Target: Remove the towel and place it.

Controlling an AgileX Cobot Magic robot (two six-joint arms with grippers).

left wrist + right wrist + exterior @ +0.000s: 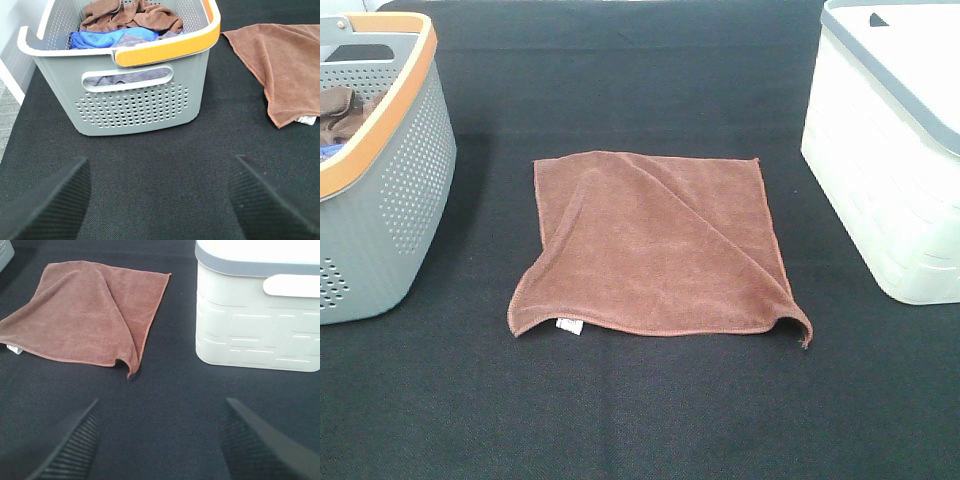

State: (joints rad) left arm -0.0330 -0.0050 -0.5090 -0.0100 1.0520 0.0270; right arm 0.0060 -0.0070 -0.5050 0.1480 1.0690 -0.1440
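Spread nearly flat at the centre of the black tabletop (640, 420): the reddish-brown towel (655, 245), one diagonal crease running toward its curled corner at 4 o'clock, a small white tag (568, 326) peeking out at its 7 o'clock edge. At 9 o'clock, well apart, a grey perforated basket (405, 190) with orange rim, stuffed with a bunched brown cloth (132, 15) and a blue cloth (107, 37). At 3 o'clock, a white bin (890, 180) with grey rim. Left gripper (159, 200) and right gripper (160, 440) both spread wide above bare tabletop, holding nothing, clear of the towel.
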